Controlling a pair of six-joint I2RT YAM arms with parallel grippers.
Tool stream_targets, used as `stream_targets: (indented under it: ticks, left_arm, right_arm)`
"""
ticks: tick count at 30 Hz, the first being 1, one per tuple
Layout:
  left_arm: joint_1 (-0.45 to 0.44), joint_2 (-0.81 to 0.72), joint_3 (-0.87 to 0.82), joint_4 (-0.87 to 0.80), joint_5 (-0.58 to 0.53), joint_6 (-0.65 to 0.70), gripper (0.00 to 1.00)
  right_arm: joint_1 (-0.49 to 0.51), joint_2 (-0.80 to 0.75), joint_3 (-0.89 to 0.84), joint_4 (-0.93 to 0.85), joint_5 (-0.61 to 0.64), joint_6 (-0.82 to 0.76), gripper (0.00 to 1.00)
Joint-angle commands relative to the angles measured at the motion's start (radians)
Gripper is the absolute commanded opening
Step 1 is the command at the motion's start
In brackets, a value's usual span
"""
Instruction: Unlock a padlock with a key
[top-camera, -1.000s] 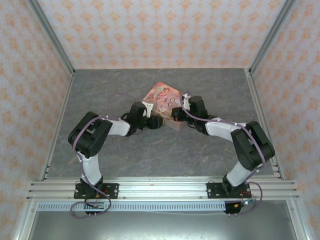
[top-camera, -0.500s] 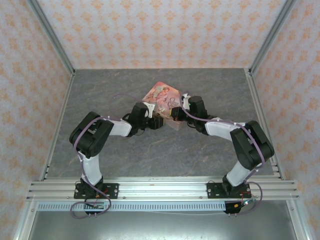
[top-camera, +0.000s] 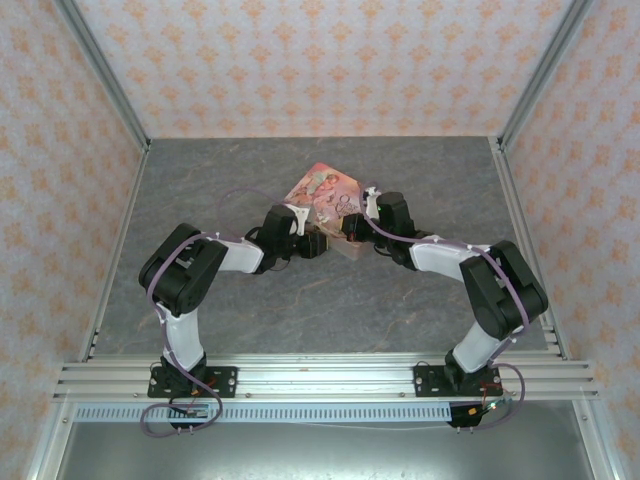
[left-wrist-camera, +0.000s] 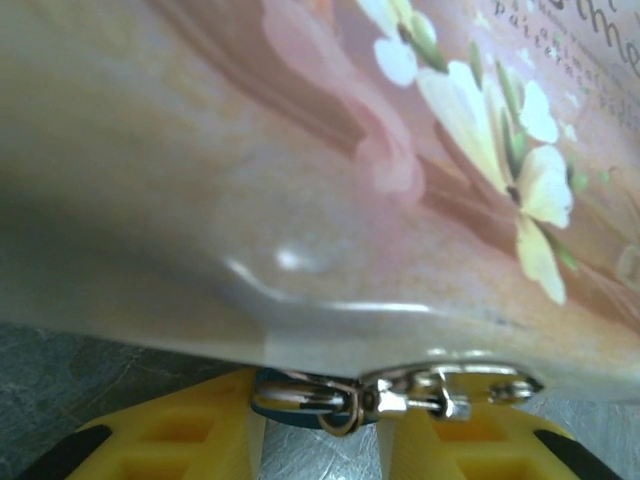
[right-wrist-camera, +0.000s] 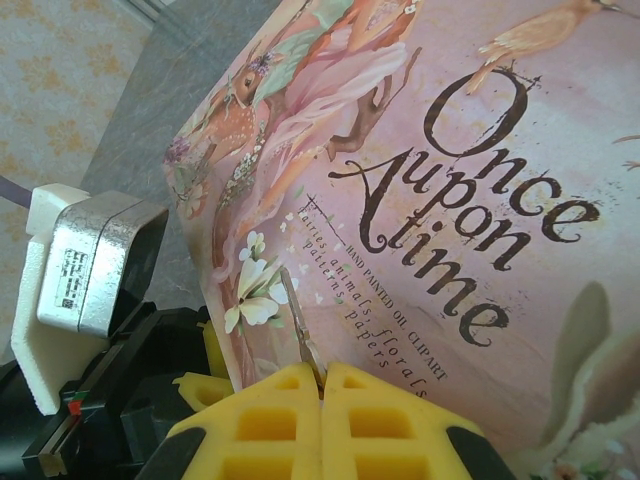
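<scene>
The left arm (top-camera: 182, 272) and the right arm (top-camera: 503, 285) are wearing black joint housings and white links, with purple cables (top-camera: 161, 325) running along them to black base plates (top-camera: 190, 381). The left gripper (left-wrist-camera: 318, 400) and the right gripper (right-wrist-camera: 322, 376) are showing yellow moulded fingers (right-wrist-camera: 265, 425) with square pockets and black patches.

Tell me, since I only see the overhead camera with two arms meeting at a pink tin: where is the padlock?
Observer: The left wrist view shows a small teal padlock between the yellow fingers of the left gripper, just under the edge of the tin.
Operator: And is there a key?
Observer: Yes. The right gripper is closed on a thin metal key, which sticks out in front of the tin's printed lid.
Operator: Is anything attached to the padlock?
Observer: A silver clasp sits right beside it.
</scene>
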Motion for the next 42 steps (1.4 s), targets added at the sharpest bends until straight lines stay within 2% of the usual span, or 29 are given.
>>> stream_targets:
  ticks: [1,5,11,16,22,27,35,42]
  left_arm:
    - [-0.003,-0.021,0.003,0.073,-0.044,-0.04,0.31]
    - [-0.005,-0.037,0.001,0.068,-0.035,-0.084,0.27]
    - [-0.004,-0.093,0.007,-0.029,-0.006,-0.161,0.23]
    - [-0.005,-0.142,0.001,-0.093,0.025,-0.252,0.2]
    - [-0.004,-0.182,0.014,-0.16,0.079,-0.385,0.19]
    - [-0.003,-0.21,0.024,-0.204,0.118,-0.458,0.19]
    - [-0.004,-0.258,0.03,-0.262,0.147,-0.541,0.2]
    - [-0.006,-0.283,0.04,-0.312,0.156,-0.574,0.2]
  right_arm:
    - [0.007,0.042,-0.042,-0.1,0.022,0.01,0.0]
    - [0.007,-0.019,-0.062,-0.081,0.045,-0.019,0.0]
    - [0.0,-0.195,-0.133,-0.074,0.103,-0.088,0.0]
    - [0.008,-0.328,-0.249,-0.027,0.07,-0.139,0.0]
    - [0.072,-0.449,-0.371,0.013,0.05,-0.205,0.0]
    - [0.117,-0.42,-0.385,0.03,0.051,-0.243,0.0]
    - [0.183,-0.279,-0.334,0.091,0.059,-0.276,0.0]
    - [0.192,-0.198,-0.282,0.107,0.071,-0.302,0.0]
